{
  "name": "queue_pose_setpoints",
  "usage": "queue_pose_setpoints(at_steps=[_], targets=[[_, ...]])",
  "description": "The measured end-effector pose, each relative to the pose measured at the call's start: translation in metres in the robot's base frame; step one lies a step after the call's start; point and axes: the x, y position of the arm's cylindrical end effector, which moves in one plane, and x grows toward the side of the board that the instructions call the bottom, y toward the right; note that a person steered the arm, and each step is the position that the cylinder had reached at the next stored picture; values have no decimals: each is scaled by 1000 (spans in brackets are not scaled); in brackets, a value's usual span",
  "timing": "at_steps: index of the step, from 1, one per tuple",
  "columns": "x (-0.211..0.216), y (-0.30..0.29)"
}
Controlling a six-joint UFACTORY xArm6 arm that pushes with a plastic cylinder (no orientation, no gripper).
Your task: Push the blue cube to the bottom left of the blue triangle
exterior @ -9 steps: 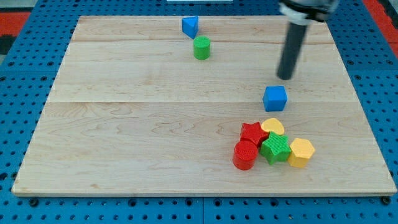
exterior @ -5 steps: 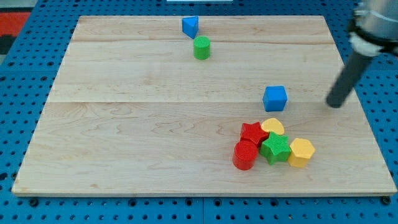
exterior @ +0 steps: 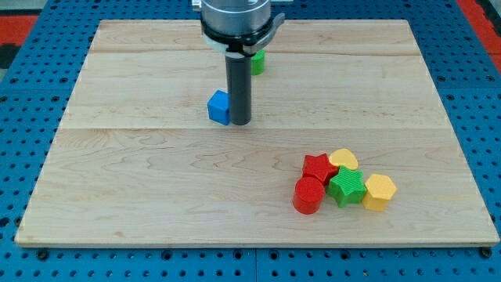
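Note:
The blue cube [exterior: 219, 107] sits near the middle of the wooden board [exterior: 141, 180], a little left of centre. My tip [exterior: 239, 122] stands right against the cube's right side, touching it. The blue triangle is hidden behind my arm at the view's top. The green cylinder [exterior: 257, 63] is partly hidden behind the rod, above the cube.
A cluster sits at the lower right: a red star [exterior: 317, 167], a red cylinder [exterior: 308, 196], a green star [exterior: 347, 186], a yellow block [exterior: 343, 159] and a yellow hexagon [exterior: 379, 192]. Blue pegboard [exterior: 23, 117] surrounds the board.
My tip swung from the board's right edge across to the centre left. The blue cube moved far to the left, from the right half to left of centre.

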Motion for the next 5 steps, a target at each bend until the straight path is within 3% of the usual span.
queue_pose_setpoints(at_steps=[1,3,5], targets=[[-10,-61],[-103,-19],[-113,-113]])
